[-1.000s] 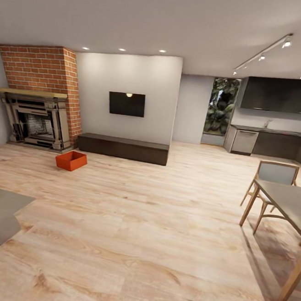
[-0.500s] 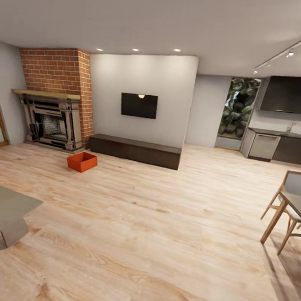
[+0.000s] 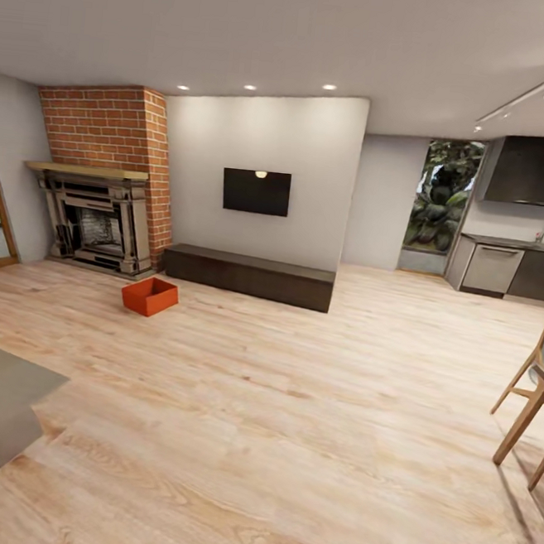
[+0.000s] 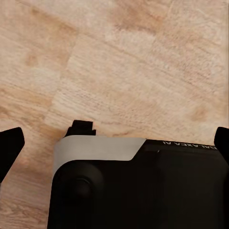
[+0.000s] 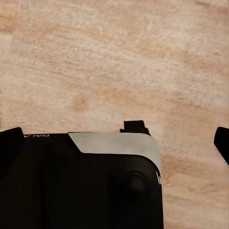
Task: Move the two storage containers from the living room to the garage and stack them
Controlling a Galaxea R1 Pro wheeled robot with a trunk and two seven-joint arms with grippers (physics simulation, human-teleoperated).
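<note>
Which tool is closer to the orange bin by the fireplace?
Left, probably. The bin sits far ahead, left of centre in the head view. The left tool and right tool both hang open over planks.

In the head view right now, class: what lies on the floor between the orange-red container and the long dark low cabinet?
Nothing: in the head view only bare light wood plank floor separates the storage container from the cabinet.

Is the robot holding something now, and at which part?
Nothing is held: both grippers, left gripper and right gripper, are open over bare wood floor.
</note>
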